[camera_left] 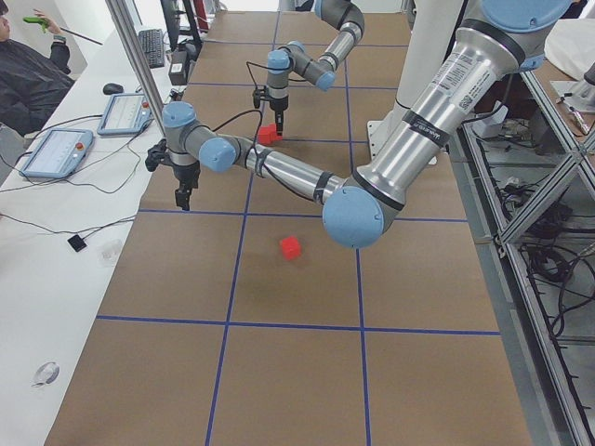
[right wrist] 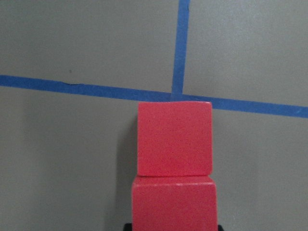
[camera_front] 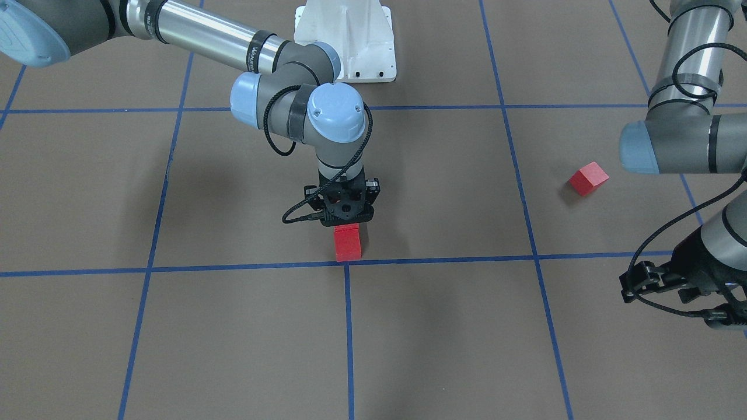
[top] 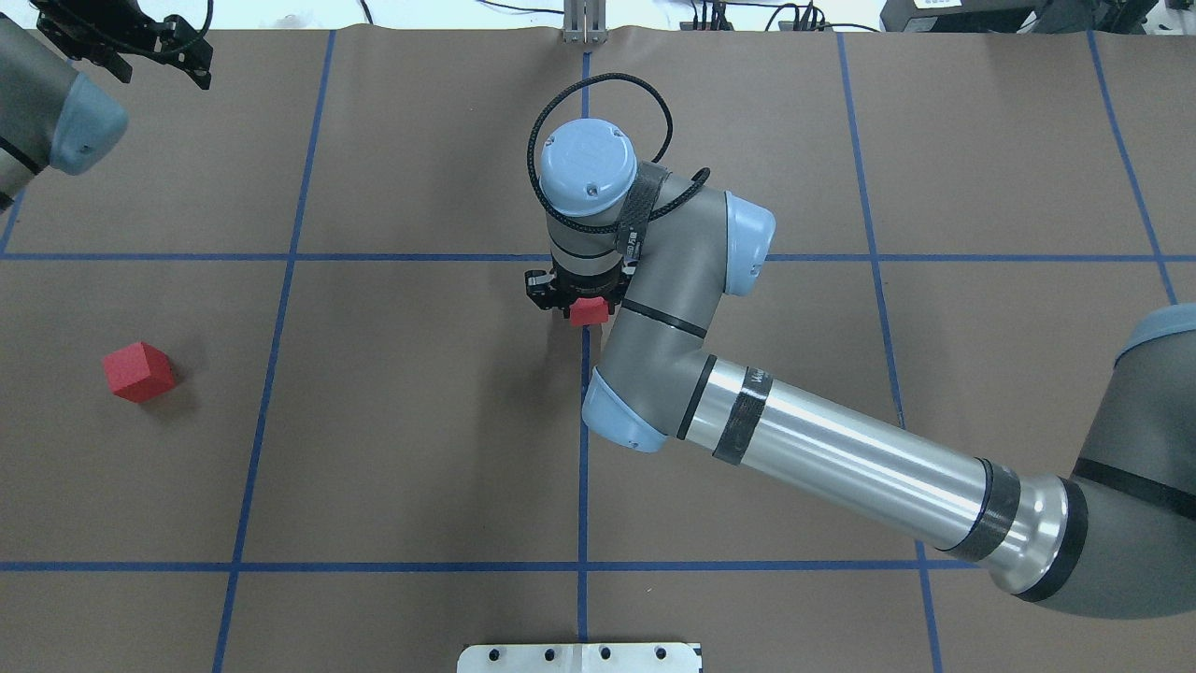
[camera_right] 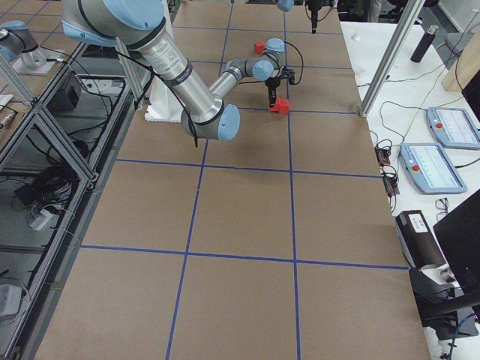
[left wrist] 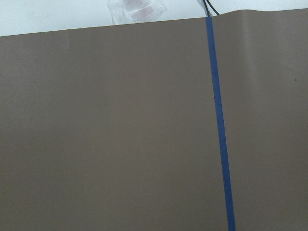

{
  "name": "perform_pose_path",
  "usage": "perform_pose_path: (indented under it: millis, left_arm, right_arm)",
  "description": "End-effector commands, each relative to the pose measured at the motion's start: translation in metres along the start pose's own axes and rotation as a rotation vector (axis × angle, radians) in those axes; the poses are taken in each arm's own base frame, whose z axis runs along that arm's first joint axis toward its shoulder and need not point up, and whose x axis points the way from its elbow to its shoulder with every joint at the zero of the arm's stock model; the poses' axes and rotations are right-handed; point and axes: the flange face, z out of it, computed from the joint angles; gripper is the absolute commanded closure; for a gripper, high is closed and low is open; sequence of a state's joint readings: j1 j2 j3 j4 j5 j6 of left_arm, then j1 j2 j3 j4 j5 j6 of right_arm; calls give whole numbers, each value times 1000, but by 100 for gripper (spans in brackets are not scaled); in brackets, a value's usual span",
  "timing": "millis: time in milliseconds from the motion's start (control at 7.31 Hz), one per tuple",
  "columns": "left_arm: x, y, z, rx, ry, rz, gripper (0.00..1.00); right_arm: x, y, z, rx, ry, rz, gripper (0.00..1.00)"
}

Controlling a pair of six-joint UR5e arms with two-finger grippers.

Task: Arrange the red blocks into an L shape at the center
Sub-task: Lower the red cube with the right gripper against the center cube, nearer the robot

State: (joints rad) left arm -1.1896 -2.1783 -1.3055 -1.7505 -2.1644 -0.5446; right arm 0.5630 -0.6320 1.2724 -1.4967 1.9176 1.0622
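Closest to the right wrist cam, bottom middle of the frame, is the near red block (right wrist: pixel 173 204). Its far face is butted flat against the far red block (right wrist: pixel 174 138), whose far edge touches the blue tape crossing, i.e. the center (right wrist: pixel 179 95). So two cubes are in a straight row there, the near one held just above the brown worktop (camera_front: pixel 437 192). The right hand (camera_front: pixel 348 219) is straight over the near one, and its fingers are clamped on the cube. The third red block (camera_front: pixel 589 178) is well off at the right of the front view, alone and turned at an angle to the grid. The left hand (camera_left: pixel 185 197) hangs over bare worktop; its fingers are wide open. My guess on handling: these look light, stiff and matte, so not slippery or fragile, but easy to shove around. I'd grab that loner across two opposite flat faces, wrist turned to match its skew, and set it down gently so the pair doesn't get bumped.
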Motion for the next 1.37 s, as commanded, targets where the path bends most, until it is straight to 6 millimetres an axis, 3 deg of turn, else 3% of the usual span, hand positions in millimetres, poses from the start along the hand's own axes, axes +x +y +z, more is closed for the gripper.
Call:
perform_pose_path:
  millis: [0, 1231]
  left_arm:
    - [-1, 0, 1, -1, -1, -2, 0]
    - [0, 0, 2, -2, -1, 0, 0]
  right_arm:
    - [0, 0, 1, 1, -1, 5, 53]
    - [1, 0, 2, 0, 0, -2, 51]
